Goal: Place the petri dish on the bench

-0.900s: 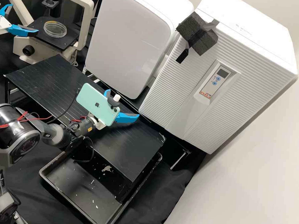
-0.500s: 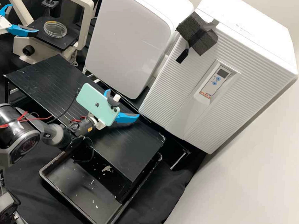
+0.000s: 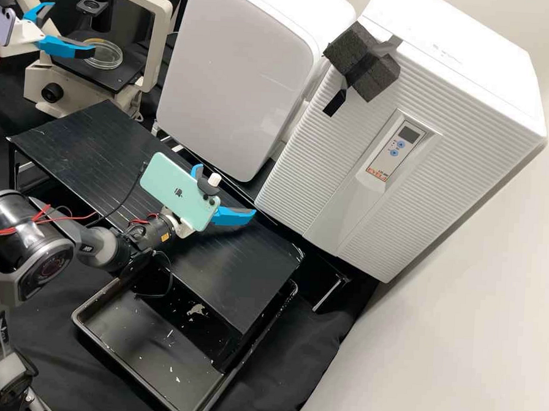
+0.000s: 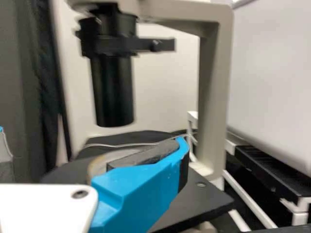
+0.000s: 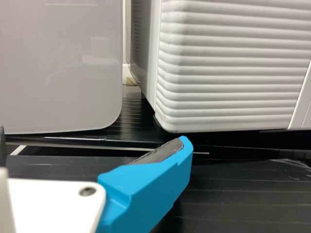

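High view, nearest first: shows the right arm (image 3: 23,260) over black cloth, beside a black tray (image 3: 132,339) dotted with pale scraps. Brings up next a raised black bench (image 3: 94,141), with one end over the tray. Has the right gripper (image 3: 228,189) hanging above that bench, empty, with blue fingers (image 3: 234,215) spread well apart. Carries a green phone (image 3: 177,191) on that same gripper, with a black cable (image 3: 127,191) running back from it. Gives, past the bench, a smooth white box (image 3: 245,69) and a ridged white box (image 3: 450,135), with a control panel (image 3: 392,151) on the latter's front and dark foam (image 3: 368,63) strapped at its upper edge. Looks out in the right wrist view past one blue finger to the lower edges of both boxes. Reveals farther off, in the high view, the left gripper (image 3: 74,28), likewise parted and grasping nothing, with a purple phone (image 3: 1,25) mounted on it. Overlaps the near side of the clear petri dish (image 3: 113,56) with one fingertip; cannot tell whether touching. Rests that dish flat on the black platform (image 3: 118,82) of a pale microscope (image 3: 159,40). Sets, in the left wrist view, the dish's rim partly behind a blue finger, with a black tube (image 4: 112,87) hanging above the platform.
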Controlling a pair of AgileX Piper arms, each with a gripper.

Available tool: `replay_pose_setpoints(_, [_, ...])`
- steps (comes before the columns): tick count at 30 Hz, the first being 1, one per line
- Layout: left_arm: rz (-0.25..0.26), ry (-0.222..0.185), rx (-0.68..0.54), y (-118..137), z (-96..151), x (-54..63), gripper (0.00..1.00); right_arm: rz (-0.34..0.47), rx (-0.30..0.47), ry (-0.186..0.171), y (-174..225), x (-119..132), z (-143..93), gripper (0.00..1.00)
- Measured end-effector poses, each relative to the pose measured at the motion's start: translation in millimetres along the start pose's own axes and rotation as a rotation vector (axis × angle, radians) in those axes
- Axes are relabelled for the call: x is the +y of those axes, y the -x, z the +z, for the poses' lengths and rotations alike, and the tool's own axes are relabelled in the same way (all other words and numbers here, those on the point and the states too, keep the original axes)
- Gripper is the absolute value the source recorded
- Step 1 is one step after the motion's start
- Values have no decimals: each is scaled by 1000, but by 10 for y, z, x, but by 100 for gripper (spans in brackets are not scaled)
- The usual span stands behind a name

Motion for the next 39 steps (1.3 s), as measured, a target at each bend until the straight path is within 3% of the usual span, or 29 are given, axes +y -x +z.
replay_pose_setpoints(7, [-88,21,22,-145,-28,-189,100,0,0,0,0,0,0,100])
replay_pose_setpoints(12, [-113,3,48,-180,-39,-282,100,0,0,0,0,0,0,100])
replay_pose_setpoints(22, [-110,37,71,-282,-20,-347,100,0,0,0,0,0,0,100])
replay_pose_setpoints(25, [-117,45,67,-312,14,-414,100,0,0,0,0,0,0,100])
replay_pose_setpoints(39, [-84,39,56,-349,46,-520,100,0,0,0,0,0,0,100])
